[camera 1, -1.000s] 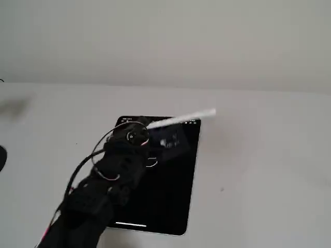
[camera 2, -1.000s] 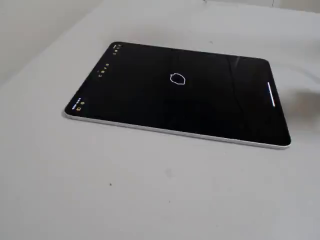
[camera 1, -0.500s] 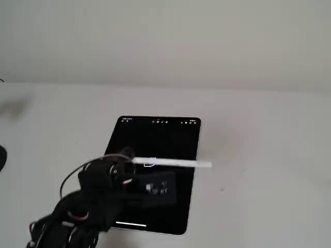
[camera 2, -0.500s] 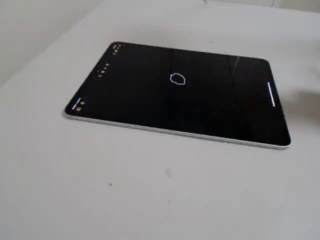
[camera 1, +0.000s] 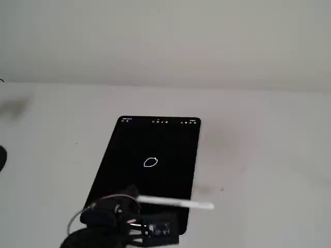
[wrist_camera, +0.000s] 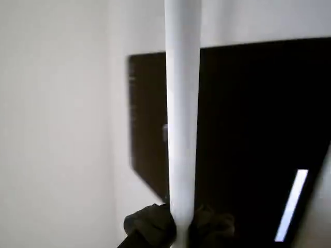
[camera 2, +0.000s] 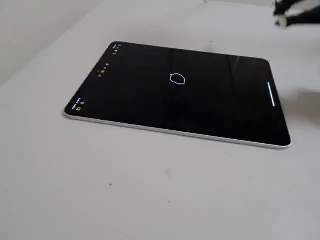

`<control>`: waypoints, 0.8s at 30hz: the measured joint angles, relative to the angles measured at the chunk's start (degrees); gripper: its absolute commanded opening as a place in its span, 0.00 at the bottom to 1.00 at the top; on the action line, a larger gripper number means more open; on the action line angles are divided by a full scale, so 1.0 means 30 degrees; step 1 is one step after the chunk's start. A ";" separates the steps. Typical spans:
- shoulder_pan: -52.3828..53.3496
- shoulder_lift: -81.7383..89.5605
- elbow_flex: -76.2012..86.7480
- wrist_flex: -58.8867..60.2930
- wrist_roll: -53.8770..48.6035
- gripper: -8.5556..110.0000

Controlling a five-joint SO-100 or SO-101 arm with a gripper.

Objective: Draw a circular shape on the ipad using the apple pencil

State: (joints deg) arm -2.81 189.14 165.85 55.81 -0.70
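Claw (wrist_camera: 182,227) clamped on pencil (camera 1: 176,202) at lower middle of a fixed view, lifted clear over near edge of ipad (camera 1: 170,142); closed oval (camera 1: 150,162) at screen centre, so drawing looks finished.

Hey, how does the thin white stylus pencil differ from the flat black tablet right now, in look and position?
The thin white stylus pencil is a slim pale rod, while the flat black tablet is a broad dark slab with rounded corners. The pencil is clamped in the gripper, whereas the tablet lies flat on the table, untouched. The pencil is plain, while the tablet's screen shows a small white oval outline. Both look smooth and hard.
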 measured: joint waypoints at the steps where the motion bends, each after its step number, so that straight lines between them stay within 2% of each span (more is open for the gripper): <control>1: -0.0029 0.0117 0.0381 0.0059 0.0000 0.07; 8: -0.0879 0.0234 0.3369 0.0029 0.0000 0.07; 24: -0.1348 0.0234 0.3633 -0.0029 0.0000 0.07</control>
State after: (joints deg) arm -6.86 189.84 176.75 55.72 -0.70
